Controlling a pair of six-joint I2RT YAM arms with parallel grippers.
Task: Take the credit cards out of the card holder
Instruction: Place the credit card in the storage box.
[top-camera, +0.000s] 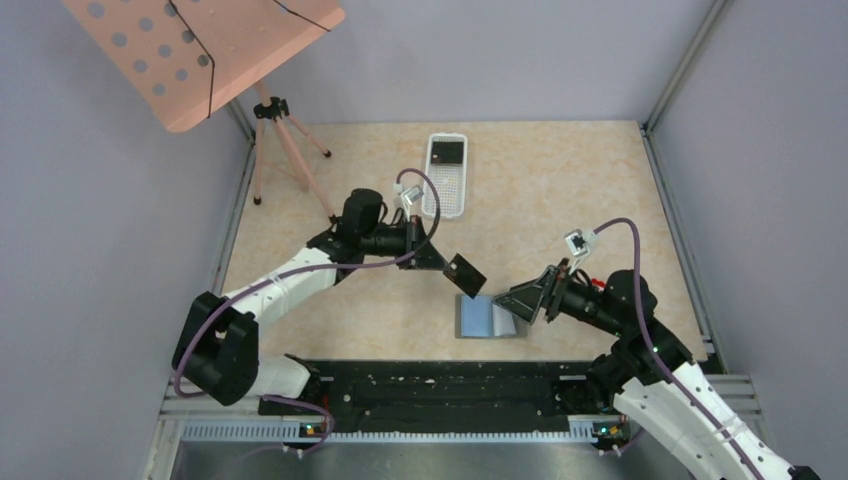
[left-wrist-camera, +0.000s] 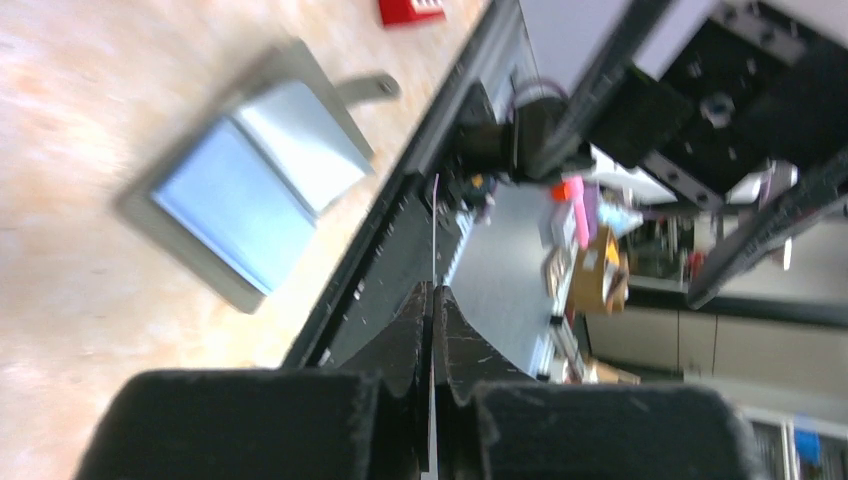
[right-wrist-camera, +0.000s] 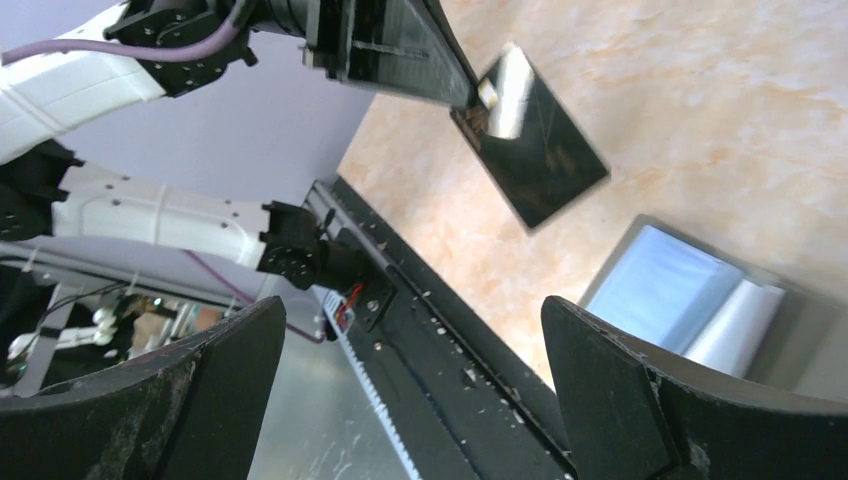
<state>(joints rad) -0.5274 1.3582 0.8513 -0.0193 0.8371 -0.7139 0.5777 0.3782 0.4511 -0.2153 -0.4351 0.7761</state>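
Tan table (top-camera: 560, 200) carrying white perforated basket (top-camera: 446, 205), one dark card (top-camera: 447, 153) already inside. Grey card holder (top-camera: 478, 318) open flat near front edge, pale card (right-wrist-camera: 738, 318) seemingly in right half. Right gripper (top-camera: 515, 300) spread wide, empty, beside holder. Left gripper (top-camera: 443, 262) pinched on second dark card (top-camera: 466, 271), clear above holder. Step: carrying card away. Next probably calls for swing over basket, then release.

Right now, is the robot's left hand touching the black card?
Touching. The right wrist view shows the left hand pinching the black card by its upper corner.
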